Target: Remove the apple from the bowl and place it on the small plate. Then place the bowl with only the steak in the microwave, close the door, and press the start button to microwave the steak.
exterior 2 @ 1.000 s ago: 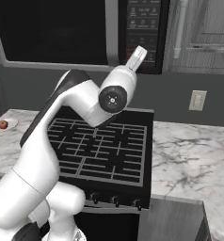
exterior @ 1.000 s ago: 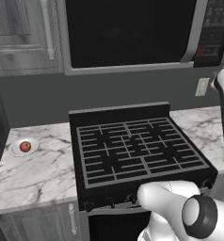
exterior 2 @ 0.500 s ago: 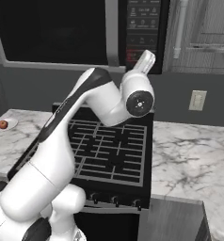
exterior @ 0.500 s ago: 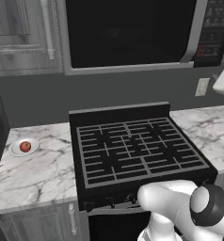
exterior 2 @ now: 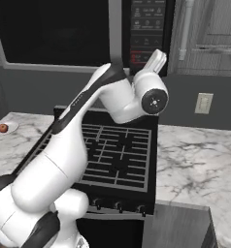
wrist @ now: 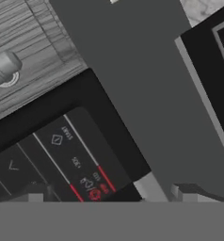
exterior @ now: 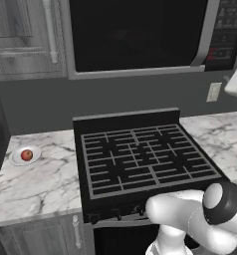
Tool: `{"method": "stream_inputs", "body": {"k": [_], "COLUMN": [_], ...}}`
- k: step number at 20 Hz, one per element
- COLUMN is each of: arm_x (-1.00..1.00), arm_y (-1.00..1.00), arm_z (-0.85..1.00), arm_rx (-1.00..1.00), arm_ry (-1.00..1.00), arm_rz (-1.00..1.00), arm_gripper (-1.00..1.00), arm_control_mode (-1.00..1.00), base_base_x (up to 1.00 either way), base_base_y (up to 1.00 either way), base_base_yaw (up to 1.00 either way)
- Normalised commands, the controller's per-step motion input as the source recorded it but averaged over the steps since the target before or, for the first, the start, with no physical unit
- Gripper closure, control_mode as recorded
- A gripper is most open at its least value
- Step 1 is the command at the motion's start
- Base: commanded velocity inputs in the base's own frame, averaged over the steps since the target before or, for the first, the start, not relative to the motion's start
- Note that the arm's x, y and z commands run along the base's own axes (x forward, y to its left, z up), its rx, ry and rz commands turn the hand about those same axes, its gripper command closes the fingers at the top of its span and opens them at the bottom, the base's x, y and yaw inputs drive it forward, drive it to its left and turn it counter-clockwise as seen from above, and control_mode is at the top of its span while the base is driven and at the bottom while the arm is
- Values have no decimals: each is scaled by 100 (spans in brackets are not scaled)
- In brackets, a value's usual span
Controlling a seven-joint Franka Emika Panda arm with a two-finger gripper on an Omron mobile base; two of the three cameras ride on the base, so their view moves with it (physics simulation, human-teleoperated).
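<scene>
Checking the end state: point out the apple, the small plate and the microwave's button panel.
apple [exterior: 26, 155], left base view, its red top.
small plate [exterior: 17, 159], left base view, bare white rim left of the apple.
button panel [exterior 2: 147, 29], right base view, middle of the black panel.

The red apple [exterior: 26, 155] sits on the small plate [exterior: 17, 159] left of the stove; the microwave [exterior: 140, 37] door [exterior: 133, 35] is closed.

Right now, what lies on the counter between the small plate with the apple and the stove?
In the left base view, only bare marble counter lies between the small plate, which carries the apple, and the stove; nothing stands there.
</scene>
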Motion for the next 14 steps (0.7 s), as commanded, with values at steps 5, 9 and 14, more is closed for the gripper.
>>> {"method": "stream_inputs", "body": {"k": [5, 9, 14], "arm_x": [27, 28, 29], "arm_y": [-5, -16, -11], "arm_z": [-5, -5, -2], "arm_rx": [0, 0, 0], "arm_ry": [0, 0, 0], "arm_rz": [1, 2, 2], "arm_gripper": [-100, -100, -100], "arm_control_mode": [-100, -100, -100], "base_base_x": [0, 0, 0], "base_base_y": [0, 0, 0], "base_base_yaw": [0, 0, 0]}}
